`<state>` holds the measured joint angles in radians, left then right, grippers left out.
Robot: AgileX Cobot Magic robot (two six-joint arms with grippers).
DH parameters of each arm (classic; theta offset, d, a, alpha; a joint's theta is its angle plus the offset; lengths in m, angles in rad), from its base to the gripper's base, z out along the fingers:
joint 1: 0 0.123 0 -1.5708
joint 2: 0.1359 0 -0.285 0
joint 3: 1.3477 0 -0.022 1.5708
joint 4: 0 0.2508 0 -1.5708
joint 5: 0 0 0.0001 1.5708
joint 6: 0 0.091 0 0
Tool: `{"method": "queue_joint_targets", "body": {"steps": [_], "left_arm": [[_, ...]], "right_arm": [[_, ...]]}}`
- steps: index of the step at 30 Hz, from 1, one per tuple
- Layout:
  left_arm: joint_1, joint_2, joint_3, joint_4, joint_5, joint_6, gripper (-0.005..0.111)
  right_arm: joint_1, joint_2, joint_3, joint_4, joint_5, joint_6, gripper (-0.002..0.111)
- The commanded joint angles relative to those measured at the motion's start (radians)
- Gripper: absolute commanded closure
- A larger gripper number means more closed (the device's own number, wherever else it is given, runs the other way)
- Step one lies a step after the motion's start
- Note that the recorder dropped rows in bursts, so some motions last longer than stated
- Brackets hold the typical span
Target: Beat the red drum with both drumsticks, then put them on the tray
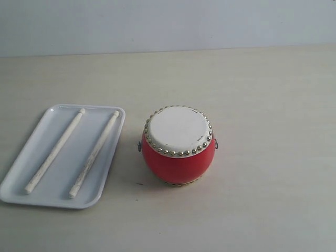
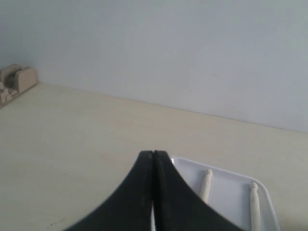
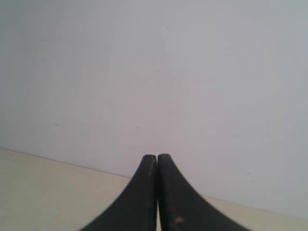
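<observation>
Sticks (image 1: 55, 150) on tray (image 1: 74, 152), half hidden behind closed left gripper (image 2: 153, 159); right gripper (image 3: 157, 161) closed; bare table (image 1: 273, 157) right of drum (image 1: 178, 157).

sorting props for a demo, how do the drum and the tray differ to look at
The drum is red with a pale studded top; the tray is plain white. The drum is round and squat; the tray is flat and rectangular. The tray holds two drumsticks; the drum's top is bare. Both rest on the table.
</observation>
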<state>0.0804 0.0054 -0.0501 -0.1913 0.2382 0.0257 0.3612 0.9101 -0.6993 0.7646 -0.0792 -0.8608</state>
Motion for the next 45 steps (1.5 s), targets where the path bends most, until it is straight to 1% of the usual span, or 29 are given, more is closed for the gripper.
{"method": "queue_joint_targets", "body": {"steps": [1, 9, 16, 18, 23, 26, 28, 45], "left_arm": [[0.003, -0.005, 0.004, 0.002, 0.022, 0.014, 0.107], [0.003, -0.005, 0.004, 0.002, 0.079, 0.03, 0.107], [0.003, -0.005, 0.023, 0.014, 0.067, 0.052, 0.107], [0.003, -0.005, 0.05, 0.063, 0.068, 0.029, 0.107], [0.003, -0.005, 0.05, 0.146, 0.088, -0.058, 0.107], [0.003, -0.005, 0.05, 0.271, 0.093, -0.058, 0.107], [0.003, -0.005, 0.05, 0.3, 0.097, -0.058, 0.107], [0.003, -0.005, 0.05, 0.305, 0.097, -0.058, 0.107]], "right_arm": [[-0.008, -0.005, 0.007, 0.002, -0.006, 0.003, 0.108], [-0.008, -0.005, 0.007, 0.002, -0.006, 0.003, 0.108], [-0.008, -0.005, 0.007, 0.002, -0.006, 0.003, 0.108], [-0.008, -0.005, 0.007, 0.002, -0.006, 0.003, 0.108], [-0.008, -0.005, 0.007, 0.002, -0.006, 0.003, 0.108], [-0.008, -0.005, 0.007, 0.002, -0.004, 0.003, 0.108], [-0.008, -0.005, 0.007, 0.002, -0.004, 0.003, 0.108], [-0.008, -0.005, 0.007, 0.015, -0.004, 0.003, 0.108]]}}
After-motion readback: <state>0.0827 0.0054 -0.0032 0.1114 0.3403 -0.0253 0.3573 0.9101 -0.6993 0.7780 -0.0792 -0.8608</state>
